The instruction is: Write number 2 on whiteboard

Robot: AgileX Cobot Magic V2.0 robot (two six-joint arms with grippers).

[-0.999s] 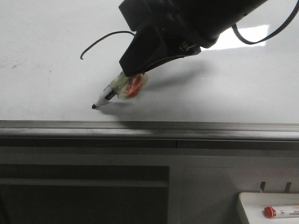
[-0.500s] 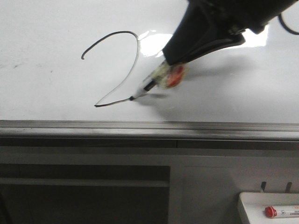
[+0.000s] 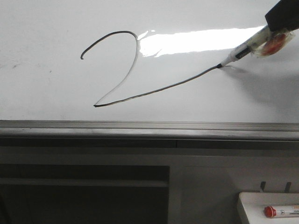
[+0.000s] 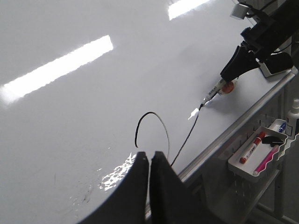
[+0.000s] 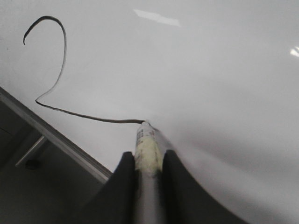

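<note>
The right gripper point(image 5: 148, 170) is clamped on a marker point(image 3: 245, 49), one dark finger on either side of its pale barrel, with the black tip touching the whiteboard point(image 3: 46, 88). The tip sits at the far end of the long slanted tail stroke of the number 2 point(image 3: 124, 70), which is drawn in thin black line across the glossy white surface: curved top, diagonal down to a sharp corner near the grey lower edge, then the tail rising toward the marker. A bright rectangular light reflection lies just beside the curve. The left gripper point(image 4: 150, 163) holds nothing, its fingers pressed together, apart from the board. Below the board's edge a small white tray point(image 3: 247, 207) holds a red-capped marker point(image 3: 280, 212).
</note>
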